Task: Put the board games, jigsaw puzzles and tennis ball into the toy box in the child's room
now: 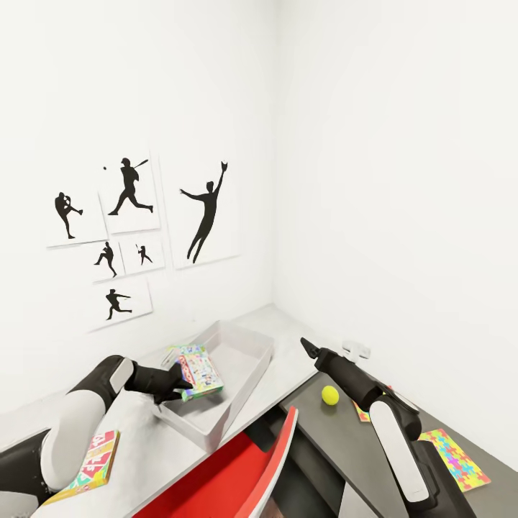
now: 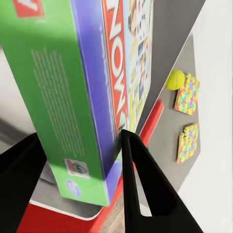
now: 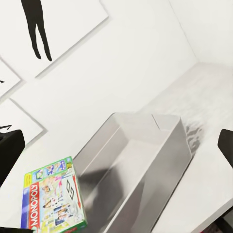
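My left gripper is shut on a green, blue and red board game, held tilted over the near left rim of the light grey toy box. The left wrist view shows the fingers clamping that game's edge. A second board game lies flat on the pale table by my left forearm. On the dark lower section rest the tennis ball and a jigsaw puzzle; another puzzle peeks from behind my right arm. My right gripper hovers open, empty, facing the toy box.
A red chair stands tucked against the table's front edge, below the toy box. White walls meet in a corner behind the table, the left one carrying baseball silhouette prints. A small white object sits by the right wall.
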### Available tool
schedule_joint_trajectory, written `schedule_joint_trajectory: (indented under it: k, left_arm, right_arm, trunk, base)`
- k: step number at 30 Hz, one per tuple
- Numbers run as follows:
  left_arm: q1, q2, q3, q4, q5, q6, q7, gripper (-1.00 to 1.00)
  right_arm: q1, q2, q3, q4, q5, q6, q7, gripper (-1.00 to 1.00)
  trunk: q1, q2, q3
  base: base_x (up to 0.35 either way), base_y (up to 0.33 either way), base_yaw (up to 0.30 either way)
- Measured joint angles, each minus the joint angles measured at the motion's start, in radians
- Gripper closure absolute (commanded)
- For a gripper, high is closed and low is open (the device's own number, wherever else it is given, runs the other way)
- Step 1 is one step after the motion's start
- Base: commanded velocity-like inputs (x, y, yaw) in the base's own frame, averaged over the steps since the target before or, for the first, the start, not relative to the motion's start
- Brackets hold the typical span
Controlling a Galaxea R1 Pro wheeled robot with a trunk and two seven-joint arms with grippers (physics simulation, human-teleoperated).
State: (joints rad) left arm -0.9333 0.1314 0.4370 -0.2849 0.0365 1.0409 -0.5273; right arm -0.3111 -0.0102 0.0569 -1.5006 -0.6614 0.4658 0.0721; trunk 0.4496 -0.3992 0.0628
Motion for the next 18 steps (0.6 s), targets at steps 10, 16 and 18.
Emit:
schedule_joint_trajectory:
  k: [10, 16, 18]
  left_arm:
    - [-0.005, -0.019, 0.0, 0.004, -0.001, 0.0, 0.001, 1.0]
    - [-0.005, -0.018, 0.0, 0.035, -0.002, 0.0, 0.005, 1.0]
    - [-0.005, -0.018, 0.0, 0.041, -0.002, 0.0, 0.013, 1.0]
  right_arm:
    - [-0.004, 0.0, 0.0, 0.013, 0.0, 0.0, 0.001, -1.0]
    - [-0.004, 0.001, 0.0, 0.013, 0.0, 0.0, 0.001, -1.0]
    - [-0.004, 0.0, 0.0, 0.014, 0.0, 0.0, 0.001, -1.0]
  trunk:
    - [0.0, 0.0, 0.0]
    - [0.0, 0.0, 0.0]
    - [0.0, 0.0, 0.0]
  base:
    - [0.0, 0.0, 0.0]
    - [0.0, 0.0, 0.0]
    - [0.0, 0.0, 0.0]
